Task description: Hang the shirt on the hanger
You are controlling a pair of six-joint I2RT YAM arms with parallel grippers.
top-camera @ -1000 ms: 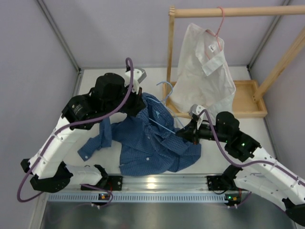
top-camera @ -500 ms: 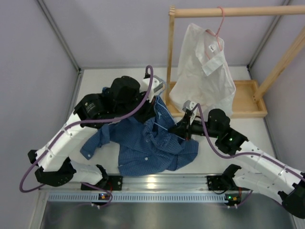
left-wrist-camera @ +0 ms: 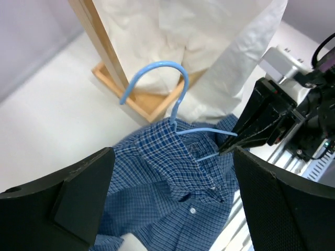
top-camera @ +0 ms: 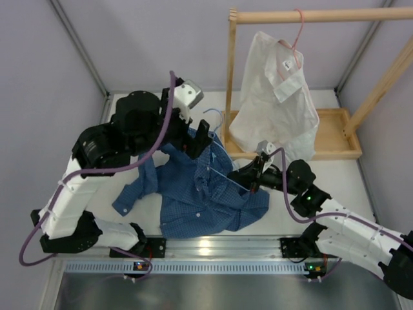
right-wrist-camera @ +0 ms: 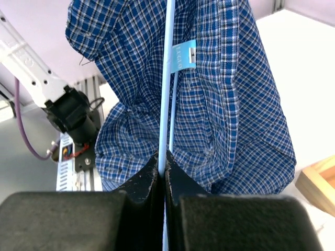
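Observation:
The blue checked shirt [top-camera: 197,194] lies crumpled on the table, its collar end lifted over the light blue wire hanger [top-camera: 217,115]. The hanger's hook [left-wrist-camera: 157,70] sticks up out of the collar. My right gripper [top-camera: 249,177] is shut on the hanger's lower wire [right-wrist-camera: 168,78], which runs up inside the shirt [right-wrist-camera: 230,104]. My left gripper [top-camera: 202,141] hovers wide open just above the collar. The shirt [left-wrist-camera: 172,193] shows between its spread fingers [left-wrist-camera: 63,204], and nothing is held. The right gripper [left-wrist-camera: 236,142] reaches in from the right.
A wooden rack [top-camera: 231,64] stands at the back right on a wooden tray base [top-camera: 335,139]. A white shirt [top-camera: 274,97] hangs from it on a pink hanger [top-camera: 298,29], close behind the blue hanger's hook. A metal rail [top-camera: 213,248] runs along the front edge.
My left gripper was shut at the collar, swung right, then opened, let go and drew back up and left. The right gripper kept its grip on the hanger and shifted slightly.

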